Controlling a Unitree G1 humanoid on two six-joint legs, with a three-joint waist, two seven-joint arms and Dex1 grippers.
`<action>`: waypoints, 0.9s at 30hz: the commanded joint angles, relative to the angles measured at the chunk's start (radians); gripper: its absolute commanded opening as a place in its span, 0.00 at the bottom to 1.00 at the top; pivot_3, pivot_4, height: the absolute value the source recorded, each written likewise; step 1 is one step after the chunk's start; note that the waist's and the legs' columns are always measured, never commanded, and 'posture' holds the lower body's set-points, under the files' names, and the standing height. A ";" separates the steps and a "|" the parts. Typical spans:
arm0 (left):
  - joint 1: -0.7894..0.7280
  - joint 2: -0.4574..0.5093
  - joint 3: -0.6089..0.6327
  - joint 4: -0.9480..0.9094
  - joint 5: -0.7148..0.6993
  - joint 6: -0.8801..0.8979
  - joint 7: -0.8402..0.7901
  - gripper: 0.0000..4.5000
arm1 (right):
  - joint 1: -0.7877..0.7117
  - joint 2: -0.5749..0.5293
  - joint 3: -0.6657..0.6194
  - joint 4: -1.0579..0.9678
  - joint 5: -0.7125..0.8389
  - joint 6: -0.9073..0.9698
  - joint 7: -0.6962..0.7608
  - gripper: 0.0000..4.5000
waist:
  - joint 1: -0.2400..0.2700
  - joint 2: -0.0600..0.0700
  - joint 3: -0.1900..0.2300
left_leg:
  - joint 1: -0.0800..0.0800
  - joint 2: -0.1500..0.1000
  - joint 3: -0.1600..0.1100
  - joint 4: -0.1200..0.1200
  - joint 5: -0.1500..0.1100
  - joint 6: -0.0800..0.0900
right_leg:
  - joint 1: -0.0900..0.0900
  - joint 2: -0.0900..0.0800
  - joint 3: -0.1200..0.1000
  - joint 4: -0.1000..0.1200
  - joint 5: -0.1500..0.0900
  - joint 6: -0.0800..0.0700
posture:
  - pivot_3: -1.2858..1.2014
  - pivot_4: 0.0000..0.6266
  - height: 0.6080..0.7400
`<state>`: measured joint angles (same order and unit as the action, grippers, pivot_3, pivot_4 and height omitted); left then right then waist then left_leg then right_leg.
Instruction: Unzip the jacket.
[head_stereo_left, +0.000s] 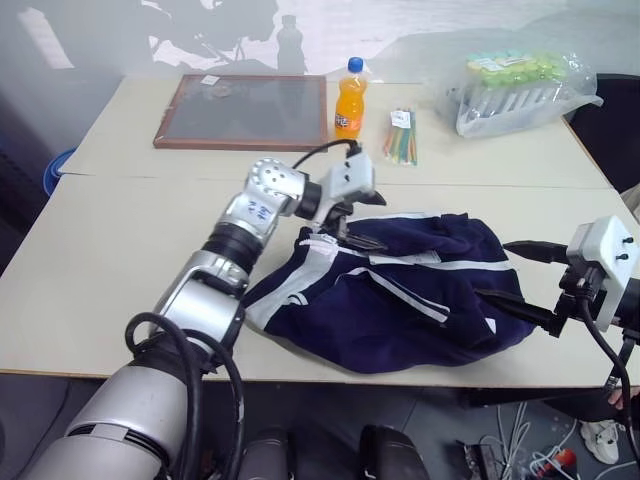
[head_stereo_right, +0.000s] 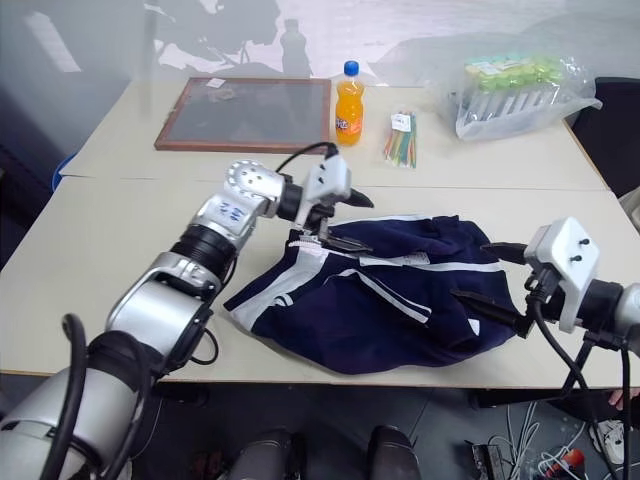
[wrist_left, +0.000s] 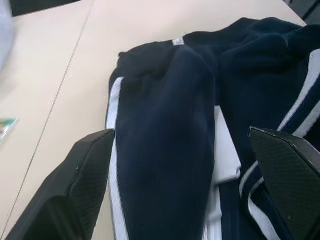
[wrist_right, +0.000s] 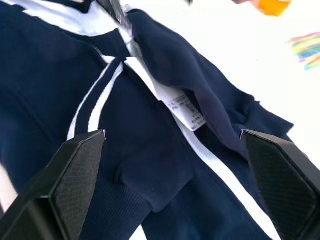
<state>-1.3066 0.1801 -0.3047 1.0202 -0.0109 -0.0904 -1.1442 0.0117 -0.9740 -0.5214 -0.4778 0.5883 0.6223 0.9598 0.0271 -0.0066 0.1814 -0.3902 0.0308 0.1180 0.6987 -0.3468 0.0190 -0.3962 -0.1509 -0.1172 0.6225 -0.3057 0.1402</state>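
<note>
The left gripper (head_stereo_left: 362, 218) hangs with fingers spread wide over the collar end of the jacket (head_stereo_left: 400, 290), holding nothing; it may be brushing the cloth, the view is too tight to tell. The right gripper (head_stereo_left: 525, 280) is also spread and empty, at the jacket's right edge. The navy jacket lies crumpled near the front edge of the table (head_stereo_left: 100, 260), a white paper tag (wrist_right: 186, 111) by its zipper edging. Further back stand an orange drink bottle (head_stereo_left: 350, 98) and a framed board (head_stereo_left: 243, 110)
</note>
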 joint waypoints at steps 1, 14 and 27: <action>-0.061 -0.048 -0.007 0.097 0.067 -0.069 0.071 1.00 | 0.004 0.016 -0.069 -0.065 0.045 0.028 -0.044 1.00 | -0.002 0.000 0.000 | 0.000 0.000 0.000 0.000 0.000 0.000 | 0.000 0.000 0.000 0.000 0.000 0.000 | 0.52 0.24 1.00; -0.092 -0.115 0.046 0.215 0.125 -0.086 0.135 0.29 | 0.090 0.063 -0.126 -0.163 0.095 0.073 -0.134 1.00 | 0.000 -0.001 0.000 | -0.001 0.000 -0.001 0.000 0.000 0.001 | 0.000 0.000 0.000 0.000 0.000 0.000 | 0.52 0.24 1.00; -0.157 -0.114 0.319 0.294 -0.022 0.216 0.400 0.01 | 0.089 0.055 -0.101 -0.167 0.098 0.066 -0.144 1.00 | -0.001 -0.001 0.001 | -0.001 0.000 -0.001 0.000 0.000 0.001 | 0.000 0.000 0.000 0.000 0.000 0.000 | 0.52 0.24 1.00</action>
<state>-1.4201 0.0534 -0.0448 1.3156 0.0158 0.0916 -0.8246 0.1009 -0.9189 -0.5984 -0.6205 0.6721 0.6991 0.8200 0.0258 -0.0079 0.1822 -0.3908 0.0309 0.1165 0.6988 -0.3470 0.0197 -0.3964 -0.1512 -0.1175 0.6226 -0.3056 0.1403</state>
